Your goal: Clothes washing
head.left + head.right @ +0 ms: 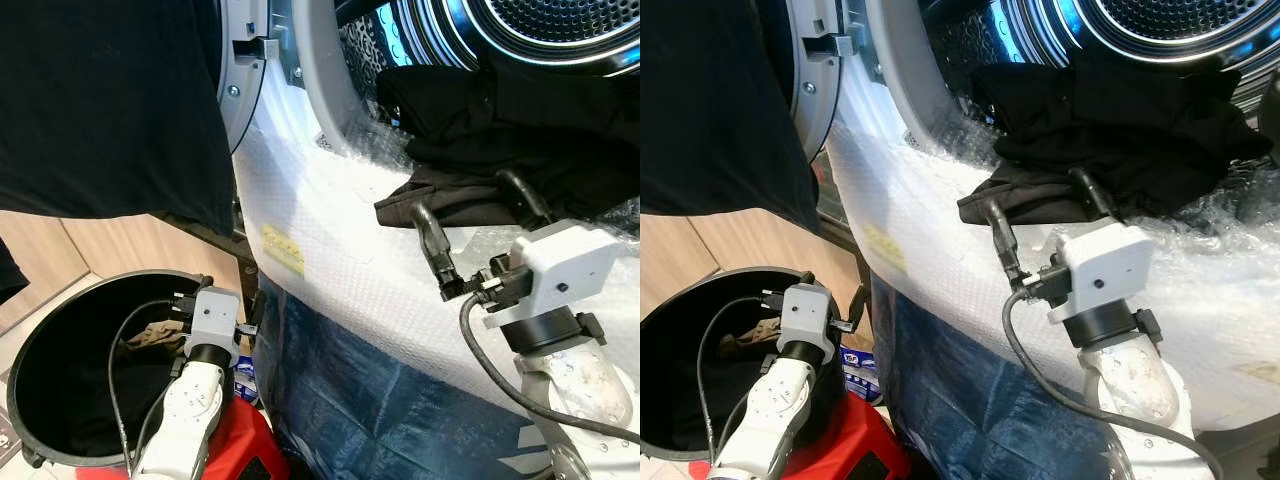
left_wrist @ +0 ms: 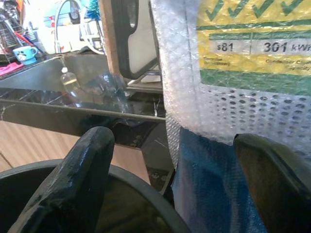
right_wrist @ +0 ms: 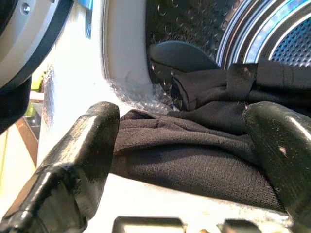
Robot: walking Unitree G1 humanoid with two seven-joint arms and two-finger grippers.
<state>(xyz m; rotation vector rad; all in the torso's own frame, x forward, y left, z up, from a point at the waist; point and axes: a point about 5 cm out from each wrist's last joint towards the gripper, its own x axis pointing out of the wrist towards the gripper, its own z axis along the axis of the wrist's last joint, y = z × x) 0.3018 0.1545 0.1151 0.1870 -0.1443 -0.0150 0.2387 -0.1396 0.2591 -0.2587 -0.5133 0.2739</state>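
At the washer's mouth: right gripper (image 1: pixel 478 222) facing the black garment (image 1: pixel 1110 140), fingers spread wide.
Draped over the bubble-wrapped door sill (image 1: pixel 330 215), half in the drum (image 1: pixel 560 30), the garment runs across the opening, its folded hem toward the robot. Best pinch the hem's thick fold and push inward, lifting clear of the wrap. Left gripper (image 2: pixel 180 184), also spread, hangs over the black basket (image 1: pixel 60 340).

Matt black cloth garment (image 1: pixel 500 140) lies on glossy bubble wrap (image 1: pixel 330 230).
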